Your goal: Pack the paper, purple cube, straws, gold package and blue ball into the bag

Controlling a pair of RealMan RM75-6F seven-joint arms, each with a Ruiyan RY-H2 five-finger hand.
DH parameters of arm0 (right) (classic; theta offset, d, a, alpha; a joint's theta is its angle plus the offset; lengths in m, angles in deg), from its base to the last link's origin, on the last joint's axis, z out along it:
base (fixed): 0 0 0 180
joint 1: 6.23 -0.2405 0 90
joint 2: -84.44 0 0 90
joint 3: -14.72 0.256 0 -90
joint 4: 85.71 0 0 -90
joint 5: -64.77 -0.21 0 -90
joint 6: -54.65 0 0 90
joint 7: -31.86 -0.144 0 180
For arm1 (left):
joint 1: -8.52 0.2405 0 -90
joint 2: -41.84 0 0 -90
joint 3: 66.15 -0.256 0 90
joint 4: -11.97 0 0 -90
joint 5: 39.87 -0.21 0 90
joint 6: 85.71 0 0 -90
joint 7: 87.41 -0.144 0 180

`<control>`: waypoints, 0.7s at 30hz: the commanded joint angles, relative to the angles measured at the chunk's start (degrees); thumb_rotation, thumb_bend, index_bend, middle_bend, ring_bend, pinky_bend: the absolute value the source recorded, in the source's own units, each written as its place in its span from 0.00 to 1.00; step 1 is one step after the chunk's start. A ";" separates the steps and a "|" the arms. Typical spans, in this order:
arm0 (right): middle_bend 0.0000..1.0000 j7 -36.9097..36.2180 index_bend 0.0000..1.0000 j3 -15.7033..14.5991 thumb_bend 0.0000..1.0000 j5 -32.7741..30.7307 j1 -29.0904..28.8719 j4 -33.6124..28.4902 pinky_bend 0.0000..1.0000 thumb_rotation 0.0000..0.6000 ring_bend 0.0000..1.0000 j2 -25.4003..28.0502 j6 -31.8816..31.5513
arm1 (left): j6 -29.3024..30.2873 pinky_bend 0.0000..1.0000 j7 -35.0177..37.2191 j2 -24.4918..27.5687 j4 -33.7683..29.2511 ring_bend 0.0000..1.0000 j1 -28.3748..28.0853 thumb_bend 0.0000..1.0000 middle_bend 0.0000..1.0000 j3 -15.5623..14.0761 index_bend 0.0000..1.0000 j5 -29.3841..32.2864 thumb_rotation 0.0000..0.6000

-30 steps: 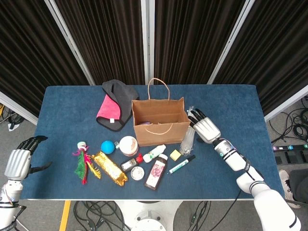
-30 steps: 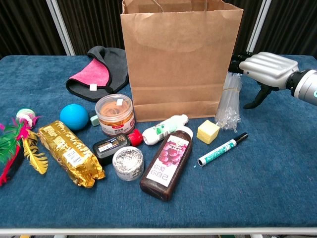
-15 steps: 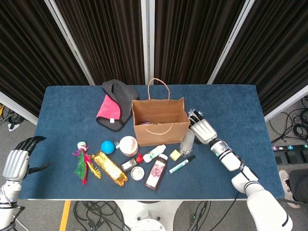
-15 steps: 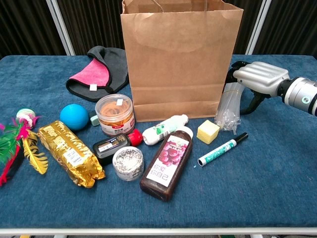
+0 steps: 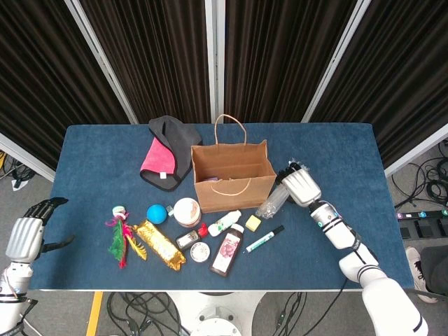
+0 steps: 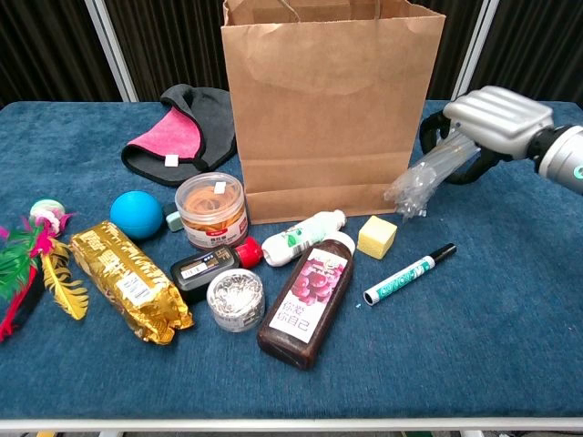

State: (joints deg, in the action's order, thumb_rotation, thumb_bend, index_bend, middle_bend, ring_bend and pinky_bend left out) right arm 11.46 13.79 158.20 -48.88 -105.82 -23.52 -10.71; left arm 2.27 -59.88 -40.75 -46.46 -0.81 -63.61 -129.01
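Standing open-topped at mid-table, the bag (image 6: 332,109) is ready for loading. Right hand (image 6: 496,123), fingers clamped on the straws (image 6: 428,177), tilts them beside the bag wall. Left hand (image 5: 24,234) hangs off-table, fingers apart, empty.

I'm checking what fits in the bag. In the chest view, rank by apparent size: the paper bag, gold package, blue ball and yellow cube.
1. Paper bag, by far the largest.
2. Gold package.
3. Blue ball.
4. Yellow cube.
The ball and cube differ visibly in size, so their order is clear.
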 commanded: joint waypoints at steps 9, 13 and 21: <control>0.50 5.31 0.59 3.49 0.25 -0.48 6.41 -23.21 0.28 1.00 0.36 19.11 -19.66 | -0.14 0.28 -1.35 0.87 -3.21 0.25 -0.46 0.07 0.35 -0.27 0.29 -0.59 1.00; 0.50 13.51 0.59 7.49 0.25 -2.13 6.97 -41.86 0.30 1.00 0.37 28.98 -22.70 | -0.21 0.28 -1.75 0.91 -3.91 0.25 -0.46 0.07 0.35 -0.58 0.29 -0.86 1.00; 0.51 27.17 0.59 14.48 0.25 -7.04 5.63 -64.32 0.31 1.00 0.38 40.54 -19.50 | -0.20 0.28 -1.20 1.12 -4.15 0.25 -0.25 0.07 0.35 -0.67 0.29 -0.67 1.00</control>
State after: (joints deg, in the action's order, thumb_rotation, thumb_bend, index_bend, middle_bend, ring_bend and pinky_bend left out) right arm 30.49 23.24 154.54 -42.86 -160.12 9.69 -30.54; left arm 2.09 -61.10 -39.64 -50.61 -1.08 -64.27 -129.71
